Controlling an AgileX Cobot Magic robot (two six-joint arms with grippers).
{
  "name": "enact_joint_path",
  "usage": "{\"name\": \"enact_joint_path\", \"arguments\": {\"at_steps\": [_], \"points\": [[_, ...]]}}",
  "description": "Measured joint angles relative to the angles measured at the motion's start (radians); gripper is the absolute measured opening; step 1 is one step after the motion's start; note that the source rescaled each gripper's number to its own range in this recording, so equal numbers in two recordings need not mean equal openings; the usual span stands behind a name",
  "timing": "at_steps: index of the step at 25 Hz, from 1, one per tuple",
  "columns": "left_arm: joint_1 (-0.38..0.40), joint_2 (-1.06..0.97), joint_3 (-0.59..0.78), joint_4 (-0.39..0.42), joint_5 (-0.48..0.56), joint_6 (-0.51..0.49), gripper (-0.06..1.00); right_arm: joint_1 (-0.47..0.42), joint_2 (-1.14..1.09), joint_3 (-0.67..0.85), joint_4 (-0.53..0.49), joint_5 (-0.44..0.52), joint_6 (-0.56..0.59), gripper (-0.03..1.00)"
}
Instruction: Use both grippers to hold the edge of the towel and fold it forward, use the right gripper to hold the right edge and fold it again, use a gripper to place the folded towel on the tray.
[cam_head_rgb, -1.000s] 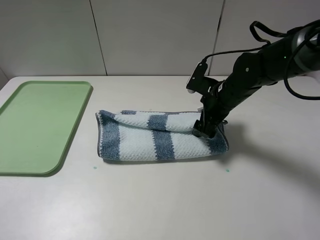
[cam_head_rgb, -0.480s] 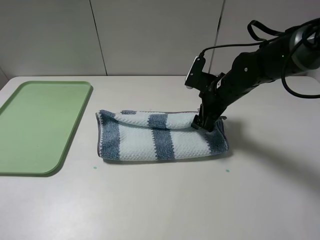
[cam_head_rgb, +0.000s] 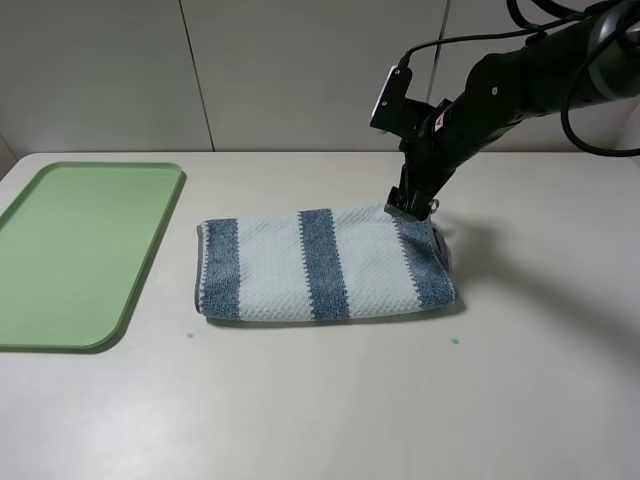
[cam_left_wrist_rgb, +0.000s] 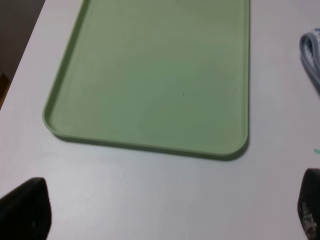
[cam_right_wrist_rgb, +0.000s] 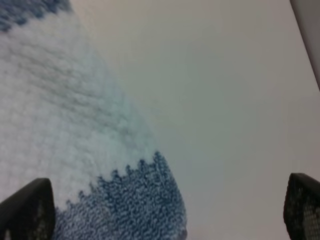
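The towel (cam_head_rgb: 325, 265), blue and whitish striped, lies folded in a flat band at the middle of the table. My right gripper (cam_head_rgb: 412, 205) hangs just above the towel's far right corner, open and holding nothing. In the right wrist view the towel (cam_right_wrist_rgb: 65, 125) fills one side, and the dark fingertips (cam_right_wrist_rgb: 27, 207) stand wide apart. The light-green tray (cam_head_rgb: 80, 250) lies bare at the left. The left wrist view looks down on the tray (cam_left_wrist_rgb: 155, 75) and a sliver of the towel's edge (cam_left_wrist_rgb: 311, 55). My left gripper (cam_left_wrist_rgb: 167, 212) is open above the table, short of the tray's near rim, and is out of the exterior view.
A white wall with panel seams stands behind the table. Two tiny green specks (cam_head_rgb: 455, 341) lie on the tabletop in front of the towel. The right arm's black cables (cam_head_rgb: 560, 60) loop at the upper right.
My right gripper has risen off the towel's right end and drawn back toward the wall. The bunched upper layer of the towel now lies flat and smooth.
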Motion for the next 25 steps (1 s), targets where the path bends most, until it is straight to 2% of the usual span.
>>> {"name": "enact_joint_path", "arguments": {"at_steps": [3,6,12,15,17,20,25], "points": [[0.000,0.000,0.000,0.001,0.000,0.000,0.99,-0.021,0.000,-0.004,-0.002,0.066,0.031,1.00],[0.000,0.000,0.000,0.001,0.000,0.000,0.99,-0.046,0.000,-0.004,0.016,0.149,0.115,1.00],[0.000,0.000,0.000,0.001,0.000,0.000,0.99,-0.097,0.000,-0.004,0.141,0.234,0.437,1.00],[0.000,0.000,0.000,0.001,0.000,0.000,0.99,-0.109,0.004,-0.005,0.154,0.248,0.632,1.00],[0.000,0.000,0.000,0.001,0.000,0.000,0.99,-0.111,0.020,-0.006,0.160,0.256,0.715,1.00],[0.000,0.000,0.000,0.002,0.000,0.000,0.99,-0.112,0.060,-0.006,0.169,0.265,0.775,1.00],[0.000,0.000,0.000,0.002,0.000,0.000,0.99,-0.111,0.115,-0.006,0.171,0.267,0.809,1.00]]}}
